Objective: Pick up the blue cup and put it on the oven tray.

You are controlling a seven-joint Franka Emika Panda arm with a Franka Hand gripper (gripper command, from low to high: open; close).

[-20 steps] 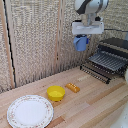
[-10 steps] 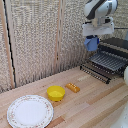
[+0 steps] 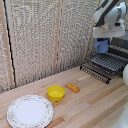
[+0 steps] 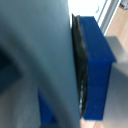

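The blue cup (image 3: 102, 46) hangs in the air in my gripper (image 3: 103, 43), which is shut on it, just above the oven tray (image 3: 105, 63) at the exterior view's right. The tray is a dark wire rack with parallel bars, pulled out from a black oven (image 3: 120, 46). In the wrist view the blue cup (image 4: 95, 65) fills the frame, blurred, pressed against a dark finger pad (image 4: 80, 65).
A yellow bowl (image 3: 56, 92) and a small orange object (image 3: 73, 88) lie on the wooden table (image 3: 95, 105). A round white patterned plate (image 3: 29, 111) sits at the front left. A woven screen stands behind the table.
My gripper has carried the blue cup toward the exterior view's right and slightly lower, from beside the rack to above it.
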